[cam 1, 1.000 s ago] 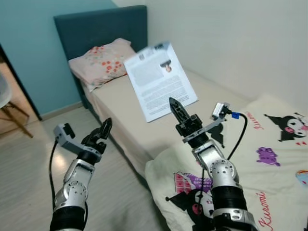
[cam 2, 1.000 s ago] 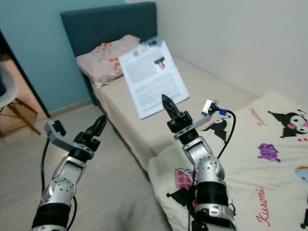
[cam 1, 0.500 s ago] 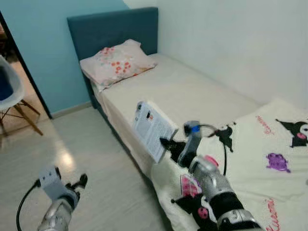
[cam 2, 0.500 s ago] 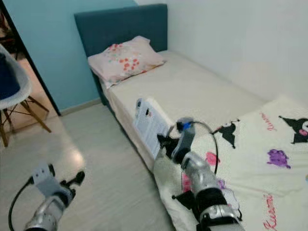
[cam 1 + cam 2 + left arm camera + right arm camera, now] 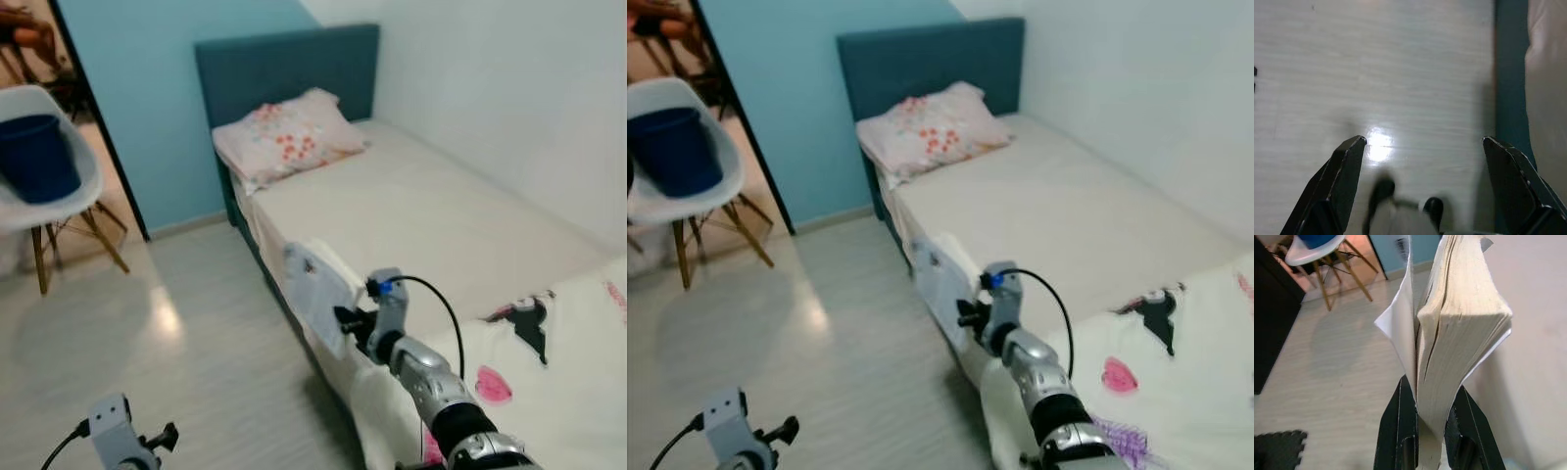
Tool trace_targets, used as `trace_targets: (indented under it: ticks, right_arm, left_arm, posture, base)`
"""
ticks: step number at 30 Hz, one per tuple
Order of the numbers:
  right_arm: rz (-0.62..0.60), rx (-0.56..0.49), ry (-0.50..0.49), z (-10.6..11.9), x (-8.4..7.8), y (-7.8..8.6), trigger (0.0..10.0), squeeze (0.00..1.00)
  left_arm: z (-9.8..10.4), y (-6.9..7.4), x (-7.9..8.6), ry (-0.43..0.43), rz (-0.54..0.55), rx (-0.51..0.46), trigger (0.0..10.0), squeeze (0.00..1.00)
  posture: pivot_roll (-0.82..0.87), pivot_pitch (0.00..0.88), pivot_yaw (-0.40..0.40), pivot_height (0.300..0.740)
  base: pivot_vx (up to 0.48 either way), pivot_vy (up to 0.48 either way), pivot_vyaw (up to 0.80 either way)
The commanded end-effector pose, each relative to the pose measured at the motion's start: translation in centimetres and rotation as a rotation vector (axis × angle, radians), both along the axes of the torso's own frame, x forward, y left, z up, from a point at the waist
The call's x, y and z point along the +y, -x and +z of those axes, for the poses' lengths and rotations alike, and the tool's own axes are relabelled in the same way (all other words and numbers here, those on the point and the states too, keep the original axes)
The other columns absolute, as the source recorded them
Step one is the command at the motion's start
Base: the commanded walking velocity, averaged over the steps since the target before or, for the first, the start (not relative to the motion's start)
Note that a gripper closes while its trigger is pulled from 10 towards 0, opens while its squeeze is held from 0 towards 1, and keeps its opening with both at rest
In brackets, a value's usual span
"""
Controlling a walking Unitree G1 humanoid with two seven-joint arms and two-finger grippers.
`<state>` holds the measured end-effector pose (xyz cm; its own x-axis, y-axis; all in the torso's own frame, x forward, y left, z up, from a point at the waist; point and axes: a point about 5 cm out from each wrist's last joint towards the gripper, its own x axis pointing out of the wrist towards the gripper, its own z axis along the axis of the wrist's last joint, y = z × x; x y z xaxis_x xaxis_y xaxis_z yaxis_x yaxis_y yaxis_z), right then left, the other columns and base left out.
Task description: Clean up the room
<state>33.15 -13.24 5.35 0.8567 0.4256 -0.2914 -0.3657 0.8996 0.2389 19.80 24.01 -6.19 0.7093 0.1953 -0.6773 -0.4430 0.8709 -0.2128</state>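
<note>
Now the right tool, clamped on the book, has dropped it low beside the bed; left tool hangs apart near the floor.

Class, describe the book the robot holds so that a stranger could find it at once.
Start at the bed with the dark teal headboard. Off its near long edge, above the floor, the right gripper is shut on a thick book. Its white cover and cream pages stand apart from the flowered pillow.
</note>
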Motion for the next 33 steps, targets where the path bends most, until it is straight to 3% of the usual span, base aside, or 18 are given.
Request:
trace_targets:
  ticks: [1, 7, 13, 16, 22, 27, 33]
  right_arm:
    - [0.021, -0.065, -0.024, 1.2, 1.3, -0.7, 10.0, 0.00]
    - [0.022, -0.062, -0.022, 1.1, 1.4, -0.7, 10.0, 0.00]
    - [0.003, 0.017, 0.012, -0.9, 0.9, 0.2, 10.0, 0.00]
    - [-0.064, 0.135, 0.076, -3.6, -0.6, 1.9, 10.0, 0.00]
    - [-0.134, 0.242, 0.139, -6.2, -2.6, 4.1, 10.0, 0.00]
    - [-0.148, 0.242, 0.122, -6.4, -2.9, 4.4, 10.0, 0.00]
    - [-0.159, 0.206, 0.114, -5.6, -2.8, 3.6, 10.0, 0.00]
  left_arm:
    - [0.0, 0.0, 0.1, -0.021, -0.024, 0.002, 10.0, 0.00]
    - [-0.3, 0.3, -0.2, -0.026, -0.041, 0.021, 10.0, 0.00]
    - [-1.0, 1.1, -1.1, -0.035, -0.067, 0.082, 10.0, 0.00]
    - [-1.5, 1.8, -1.6, -0.037, -0.080, 0.127, 10.0, 0.00]
    - [-1.9, 2.3, -2.0, -0.048, -0.108, 0.162, 10.0, 0.00]
    - [-2.0, 2.6, -2.0, -0.057, -0.126, 0.177, 10.0, 0.00]
    - [-2.2, 2.9, -1.9, -0.065, -0.136, 0.190, 10.0, 0.00]
  posture:
    - [-0.07, 0.000, -0.030, 0.740]
    - [-0.07, 0.000, -0.035, 0.740]
    - [-0.07, 0.000, -0.038, 0.740]
    - [-0.07, 0.000, -0.040, 0.740]
    - [-0.07, 0.000, -0.037, 0.740]
    - [-0.07, 0.000, -0.032, 0.740]
    - [-0.07, 0.000, -0.027, 0.740]
  base:
    - [0.480, 0.000, 0.00]
    - [0.480, 0.000, 0.00]
    - [0.480, 0.000, 0.00]
    - [0.480, 0.000, 0.00]
    - [0.480, 0.000, 0.00]
    - [0.480, 0.000, 0.00]
    - [0.480, 0.000, 0.00]
